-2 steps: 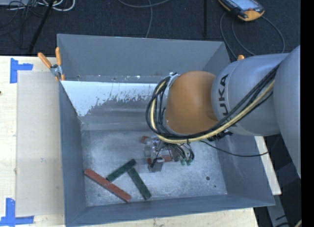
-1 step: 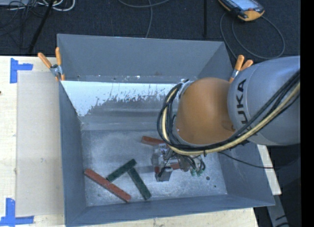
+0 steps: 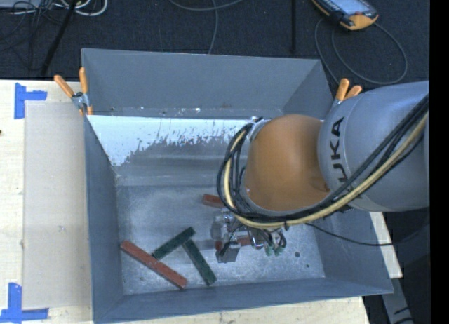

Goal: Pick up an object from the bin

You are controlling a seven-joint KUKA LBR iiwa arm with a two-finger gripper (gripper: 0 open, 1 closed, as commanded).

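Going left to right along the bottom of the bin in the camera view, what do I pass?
Reddish-brown bar → dark green bar lying at a slant → second dark green bar → gripper.

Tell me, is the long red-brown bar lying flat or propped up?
Flat: the red-brown bar lies full length on the bin floor.

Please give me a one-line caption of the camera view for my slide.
KUKA arm with its tool low in the grey bin, right of two dark green bars and a reddish-brown bar.
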